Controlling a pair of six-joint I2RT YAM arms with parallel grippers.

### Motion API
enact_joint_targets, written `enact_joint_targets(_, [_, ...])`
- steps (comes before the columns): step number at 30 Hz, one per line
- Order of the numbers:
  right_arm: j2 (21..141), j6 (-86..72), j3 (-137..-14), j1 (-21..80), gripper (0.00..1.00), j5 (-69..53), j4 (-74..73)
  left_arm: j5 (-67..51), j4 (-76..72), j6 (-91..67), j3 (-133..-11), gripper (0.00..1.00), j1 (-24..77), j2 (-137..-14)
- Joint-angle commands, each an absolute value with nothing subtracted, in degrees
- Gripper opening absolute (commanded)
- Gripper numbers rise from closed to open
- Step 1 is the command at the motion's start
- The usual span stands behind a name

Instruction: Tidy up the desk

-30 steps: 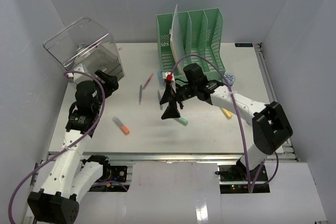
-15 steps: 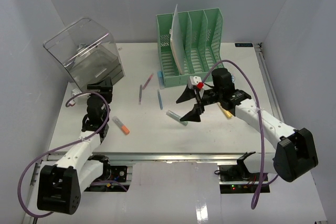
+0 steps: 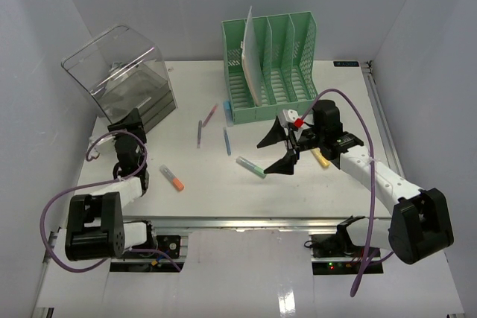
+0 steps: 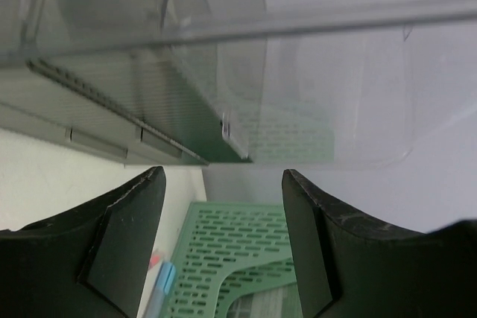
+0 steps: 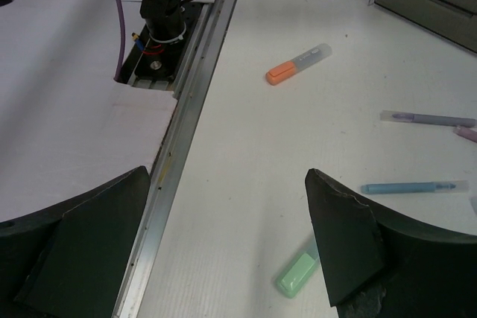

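The desk (image 3: 223, 195) is a white tabletop with a silver rail (image 5: 186, 132) along its front edge. Loose markers lie on it: an orange one (image 3: 171, 178), a green one (image 3: 251, 167), a blue one (image 3: 226, 141), a purple one (image 3: 200, 133), a pink one (image 3: 212, 114) and a yellow one (image 3: 321, 159). My right gripper (image 3: 279, 149) hangs open over the desk just right of the green marker (image 5: 298, 273), holding nothing. My left gripper (image 3: 128, 119) is open and empty at the left, pointing at the clear plastic box (image 3: 119, 72).
A green file rack (image 3: 270, 65) with a white sheet in its left slot stands at the back centre. The clear box (image 4: 223, 72) fills the upper left wrist view, with the rack (image 4: 231, 258) showing between the fingers. Pale grey walls close in all around.
My right arm has drawn back to the right, away from the desk's middle. My left arm has folded down toward the near left, its gripper now lower, in front of the clear box.
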State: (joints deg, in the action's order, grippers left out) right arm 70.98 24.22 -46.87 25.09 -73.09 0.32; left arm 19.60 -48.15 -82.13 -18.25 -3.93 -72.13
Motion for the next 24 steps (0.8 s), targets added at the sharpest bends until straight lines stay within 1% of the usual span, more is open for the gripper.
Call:
enact_joint_targets(1, [71.13, 23.88, -46.58, 24.67, 0.91, -75.81, 2.7, 16.65, -53.39, -82.02, -22.55, 0.75, -5.77, -74.47])
enact_joint_targets(8, [71.1, 23.82, -46.49, 23.6, 0.91, -76.59, 2.71, 15.37, -53.83, -84.47, -24.28, 0.69, -7.0, -78.39])
enact_joint_targets(13, [71.01, 23.56, -46.41, 22.93, 0.91, -77.0, 2.73, 14.19, -55.05, -86.14, -25.23, 0.68, -7.5, -81.35])
enact_joint_targets(24, [70.84, 23.42, -46.49, 21.92, 0.91, -77.8, 2.72, 7.43, -60.74, -86.89, -27.17, 0.61, -10.57, -87.33])
